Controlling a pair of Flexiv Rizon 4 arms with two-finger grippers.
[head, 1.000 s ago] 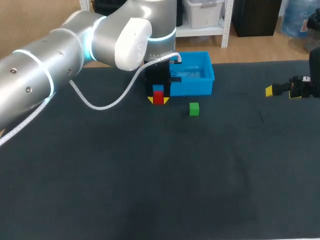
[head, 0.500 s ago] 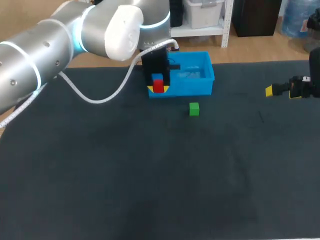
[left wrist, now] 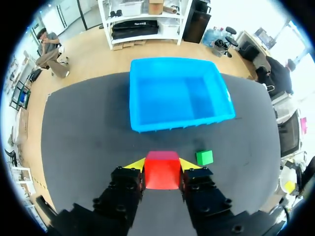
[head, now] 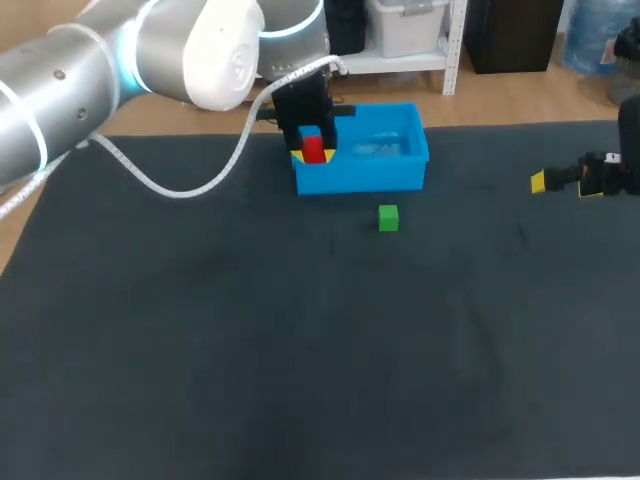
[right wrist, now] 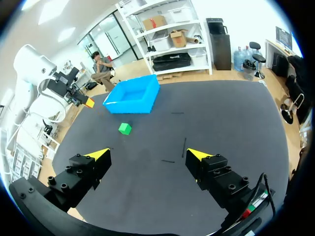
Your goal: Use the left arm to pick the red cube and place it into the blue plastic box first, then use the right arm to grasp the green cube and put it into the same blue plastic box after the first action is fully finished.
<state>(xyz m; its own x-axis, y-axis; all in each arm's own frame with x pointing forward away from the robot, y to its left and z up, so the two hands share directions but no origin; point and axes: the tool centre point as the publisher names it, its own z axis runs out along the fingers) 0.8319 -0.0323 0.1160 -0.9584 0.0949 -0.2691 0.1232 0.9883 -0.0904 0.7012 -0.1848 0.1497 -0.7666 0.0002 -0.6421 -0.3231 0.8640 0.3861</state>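
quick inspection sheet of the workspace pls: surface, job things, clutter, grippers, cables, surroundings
surface: dark table mat, flat.
job's things: red cube held off the mat at the left end of the blue plastic box, not yet in it; nothing seen in the box; green cube on the mat in front of the box, apart from it.
clutter: two thin dark marks on the mat ahead of the right gripper.
grippers: left gripper jaws shut on the red cube; right gripper jaws open, empty, at the table's right edge.
cables: white cable hangs in a loop from the left arm over the mat.
surroundings: nothing seen reaching over the table.
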